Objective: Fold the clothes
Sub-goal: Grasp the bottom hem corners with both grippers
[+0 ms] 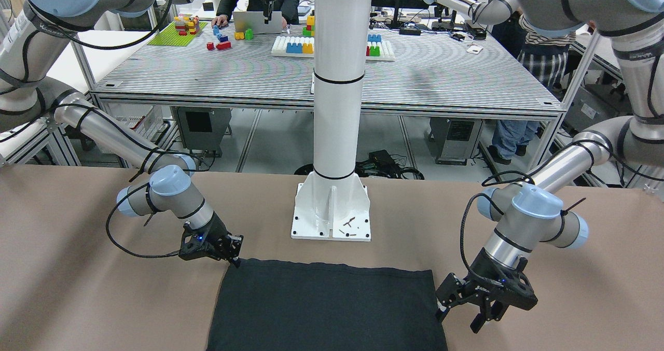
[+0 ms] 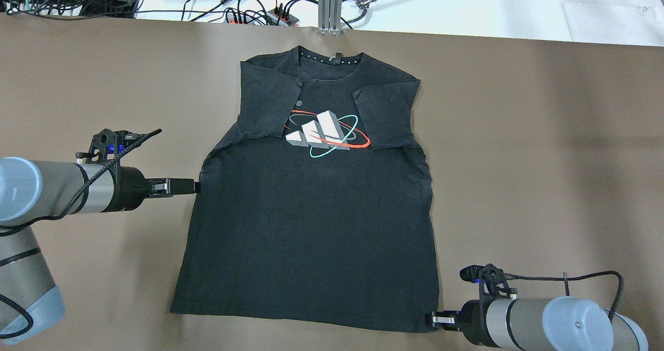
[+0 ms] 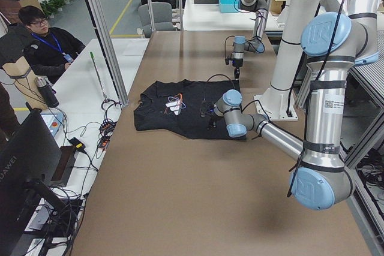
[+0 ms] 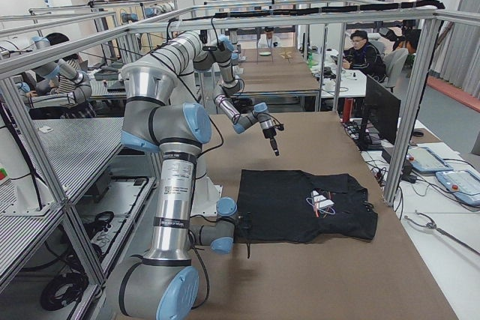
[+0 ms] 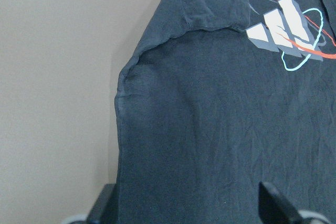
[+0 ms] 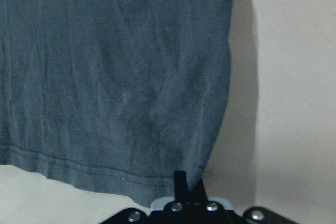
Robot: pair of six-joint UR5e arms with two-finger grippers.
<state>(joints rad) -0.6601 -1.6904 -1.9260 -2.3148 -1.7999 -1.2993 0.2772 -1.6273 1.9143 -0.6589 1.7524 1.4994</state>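
A black T-shirt [image 2: 311,221] lies flat on the tan table, logo side up, with both sleeves folded inward. My left gripper [image 2: 196,186] is open at the shirt's left side edge, below the folded sleeve. In the left wrist view its fingers [image 5: 107,205] straddle that edge, and in the front-facing view [image 1: 459,317] they are spread. My right gripper [image 2: 429,320] is shut on the shirt's near right hem corner. The right wrist view shows the fingertips [image 6: 181,179] pinched together on the hem, and the front-facing view shows the gripper [image 1: 236,261] at that corner.
The white post's base [image 1: 332,211] stands on the table just behind the shirt's hem, with small loose screws on it. Cables and power strips [image 2: 249,9] lie beyond the table's far edge. A seated person [image 3: 45,43] is at the side desk.
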